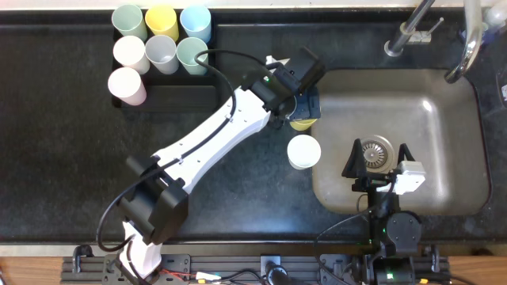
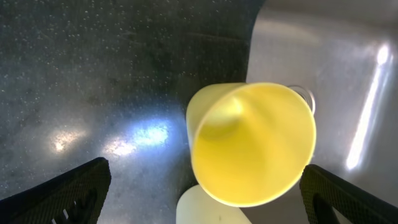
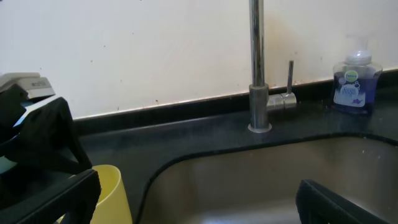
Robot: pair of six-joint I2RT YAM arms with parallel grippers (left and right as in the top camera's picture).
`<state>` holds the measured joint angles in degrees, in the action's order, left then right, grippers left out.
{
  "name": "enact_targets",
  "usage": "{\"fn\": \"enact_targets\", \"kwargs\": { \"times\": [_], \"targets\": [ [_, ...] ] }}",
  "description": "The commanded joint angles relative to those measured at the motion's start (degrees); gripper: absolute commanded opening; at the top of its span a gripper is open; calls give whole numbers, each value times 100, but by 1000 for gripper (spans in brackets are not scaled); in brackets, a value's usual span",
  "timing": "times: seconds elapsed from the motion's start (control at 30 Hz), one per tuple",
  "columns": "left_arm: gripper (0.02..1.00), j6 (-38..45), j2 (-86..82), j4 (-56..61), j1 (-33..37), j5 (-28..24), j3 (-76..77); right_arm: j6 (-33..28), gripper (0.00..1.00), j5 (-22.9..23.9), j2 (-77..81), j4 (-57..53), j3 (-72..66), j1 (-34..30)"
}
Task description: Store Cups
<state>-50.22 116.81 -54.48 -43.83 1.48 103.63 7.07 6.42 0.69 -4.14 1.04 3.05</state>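
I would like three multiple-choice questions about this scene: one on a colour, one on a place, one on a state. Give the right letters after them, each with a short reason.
1. The cup between the left gripper's fingers is: A yellow; B pink; C blue.
2. The white cup next to it stands: A on a plate; B on the counter by the sink's rim; C on the floor.
3. The left gripper is: A shut on nothing; B open, a finger each side of the cup; C shut on the white cup.
1 A: its inside shows yellow. 2 B: it sits on dark counter at the basin's edge. 3 B: both fingers stand wide apart.
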Motion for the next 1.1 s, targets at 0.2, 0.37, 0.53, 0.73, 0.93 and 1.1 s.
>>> {"fn": "enact_targets", "kwargs": {
  "times": [0.2,0.37,0.53,0.73,0.93,1.1],
  "targets": [
    [978,-221,356,-9,175,-251,74,24,998,26,-37,31,-76,31],
    [915,-238,376,-11,225,-251,74,24,998,26,-37,31,-76,31],
    [915,-243,420,-11,254,-251,70,24,996,26,-37,31,-76,31],
    [314,-306,538,-7,262,-293,70,24,996,26,-37,31,-76,31],
    [36,-299,529,70,319,-199,192,24,996,26,-37,31,-76,28],
    [36,-258,273,-308,595,42,538,24,998,26,-35,31,-76,31]
  ]
}}
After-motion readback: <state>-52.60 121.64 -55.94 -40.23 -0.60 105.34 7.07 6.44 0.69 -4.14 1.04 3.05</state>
